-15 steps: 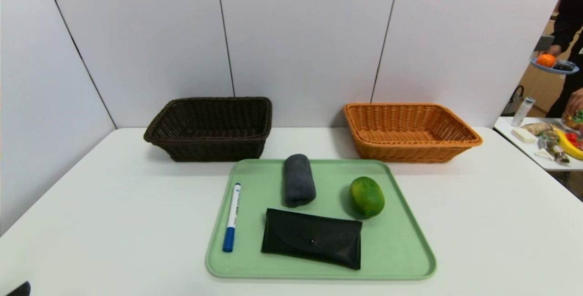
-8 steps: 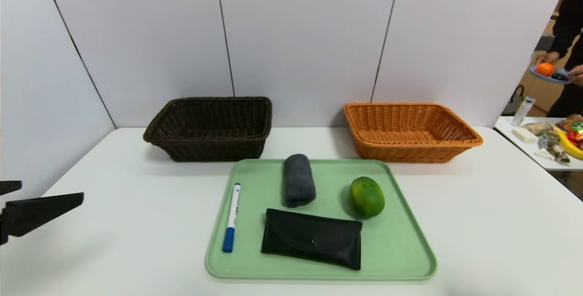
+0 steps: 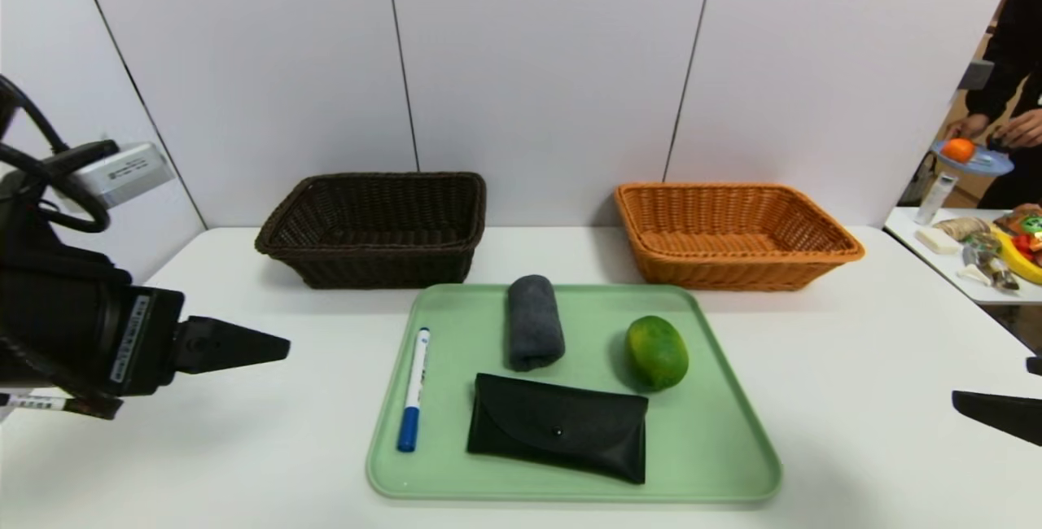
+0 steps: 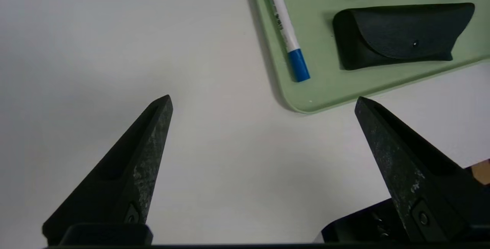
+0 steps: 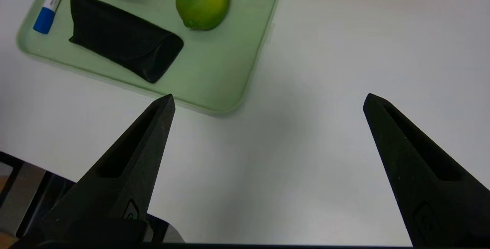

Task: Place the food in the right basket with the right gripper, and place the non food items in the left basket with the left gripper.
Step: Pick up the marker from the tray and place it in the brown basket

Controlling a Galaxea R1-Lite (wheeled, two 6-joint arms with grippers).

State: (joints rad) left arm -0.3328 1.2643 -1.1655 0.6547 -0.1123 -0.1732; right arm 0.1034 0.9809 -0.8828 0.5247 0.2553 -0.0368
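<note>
On the green tray (image 3: 708, 431) lie the food, a green citrus fruit (image 3: 656, 352), a blue-capped white marker (image 3: 414, 389), a rolled grey towel (image 3: 535, 321) and a black pouch (image 3: 558, 426). Behind the tray stand the dark brown left basket (image 3: 383, 268) and the orange-tan right basket (image 3: 733, 273). My left gripper (image 3: 277, 347) hovers left of the tray, open and holding nothing (image 4: 263, 99), with the marker (image 4: 285, 30) and pouch (image 4: 398, 36) ahead of it. My right gripper (image 3: 965, 403) enters at the right edge, open and holding nothing (image 5: 268, 95), with the fruit (image 5: 203, 0) ahead of it.
White wall panels close the table off right behind the baskets. A side table (image 3: 936, 224) with assorted food items stands at the far right, where a person holds a plate (image 3: 973, 159) with an orange. Bare white tabletop lies on both sides of the tray.
My left arm has swung in from the lower left, and its fingers now point at the tray. A right fingertip has come into view at the right edge. The tray's items have not moved.
</note>
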